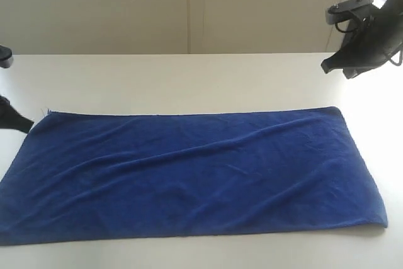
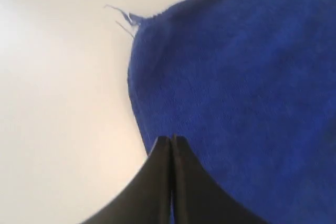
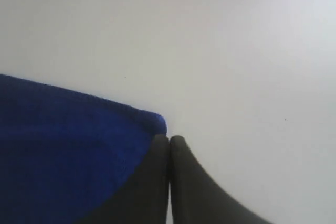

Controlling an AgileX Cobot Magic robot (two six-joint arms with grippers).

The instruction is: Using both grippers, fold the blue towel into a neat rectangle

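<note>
White table [image 1: 189, 80], one blue towel [image 1: 189, 174], two closed claws [image 2: 171, 140] [image 3: 169, 140]

I read the blue towel [image 1: 189, 174] as soft, matt, fuzzy cloth, with loose threads [image 2: 122, 17] fraying at its far left corner. The table [image 1: 189, 80] looks smooth, white and faintly glossy. The left gripper [image 2: 171, 139] and right gripper [image 3: 168, 140] look like matt black plastic.

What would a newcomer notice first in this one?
A big blue towel lies spread flat, unfolded and slightly rippled, covering most of the white table. The left gripper, shut, hangs above the towel's far left corner. The right gripper, also shut, hangs above the table near the far right corner.
</note>
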